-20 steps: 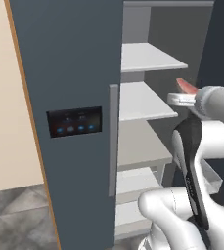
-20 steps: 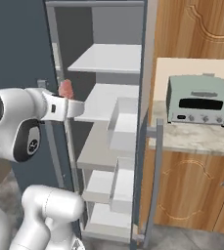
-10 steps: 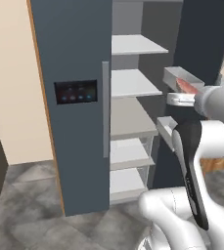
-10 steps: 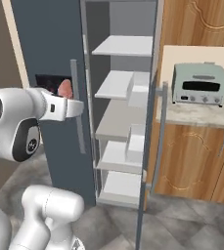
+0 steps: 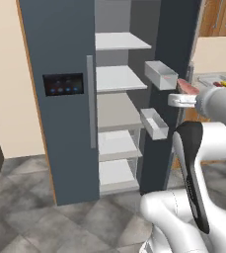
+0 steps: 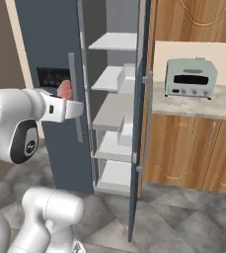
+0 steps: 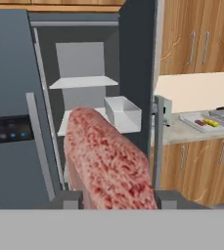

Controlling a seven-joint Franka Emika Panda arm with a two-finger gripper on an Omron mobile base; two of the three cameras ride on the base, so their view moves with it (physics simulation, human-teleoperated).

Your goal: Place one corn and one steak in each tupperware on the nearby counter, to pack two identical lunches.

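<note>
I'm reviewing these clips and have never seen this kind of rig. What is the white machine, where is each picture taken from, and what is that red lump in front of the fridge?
The white machine is a robot arm on a driving base in a rendered kitchen. Two pictures come from cameras on the base, behind the arm to its left and right. The third looks along the gripper itself. The red lump is a raw steak, clamped between the gripper's fingers; it also shows at the arm's tip. Behind it stands an open fridge with bare shelves. On the counter beyond lie two trays, one holding corn. A toaster oven sits there too.
</note>
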